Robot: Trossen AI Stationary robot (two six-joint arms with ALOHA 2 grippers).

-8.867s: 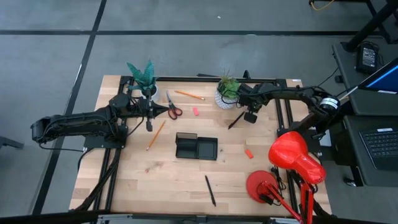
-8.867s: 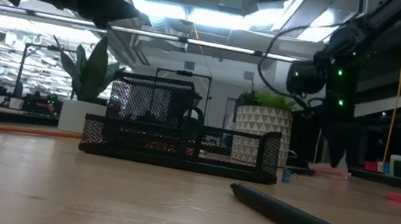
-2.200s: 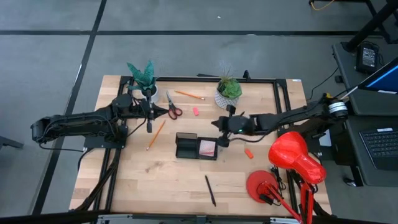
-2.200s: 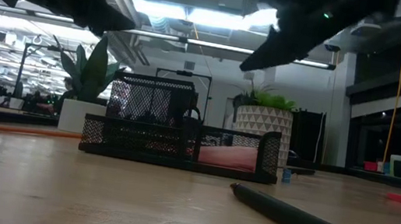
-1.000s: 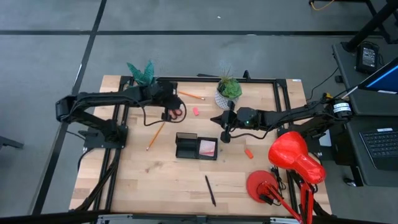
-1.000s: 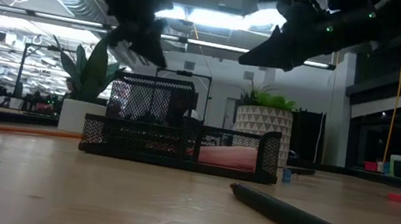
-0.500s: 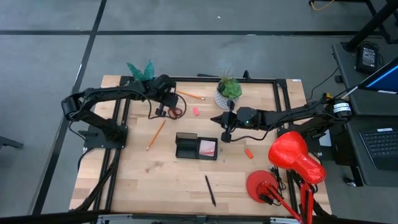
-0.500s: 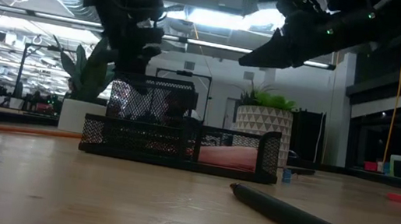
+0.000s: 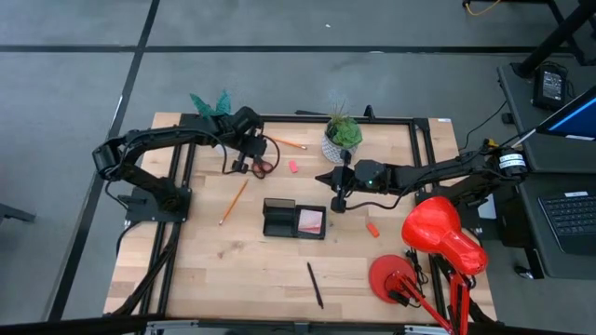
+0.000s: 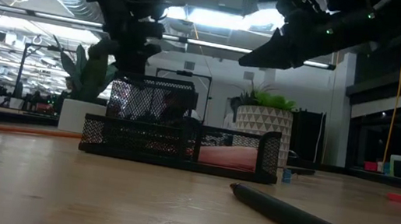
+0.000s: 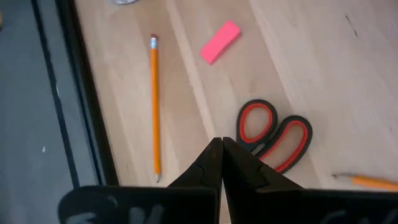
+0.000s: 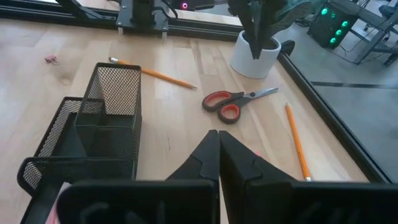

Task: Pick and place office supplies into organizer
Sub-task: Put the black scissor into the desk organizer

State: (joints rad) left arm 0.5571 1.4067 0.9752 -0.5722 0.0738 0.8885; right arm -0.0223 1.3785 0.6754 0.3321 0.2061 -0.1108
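A: Wood table (image 9: 214,270) on a grey floor, open office behind it in the low view. Far-left corner: a teal plant (image 9: 210,105). Left gripper (image 9: 244,166) is just past it, fingers pressed together, holding nothing, hovering above the scissors (image 9: 262,167).

B: What's around the scissors?

A: One pencil (image 9: 233,202) lies diagonally on the near side, another (image 9: 285,142) on the far side by the frame, and a pink eraser (image 9: 292,167) is just to the right. Left wrist view has the closed tips right over the red handles (image 11: 273,134).

B: Organizer?

A: Mid-table (image 9: 281,220), black mesh, with a pink sticky block (image 9: 310,221) in its right compartment. Right gripper (image 9: 338,203) hangs just beside its right end, fingers together, empty. A green plant in a white pot (image 9: 341,140) stands behind that gripper.

B: Rest?

A: An orange eraser (image 9: 372,229) lies right of the organizer, a pen (image 9: 316,285) near the front edge, and a red lamp (image 9: 438,240) at the right edge.
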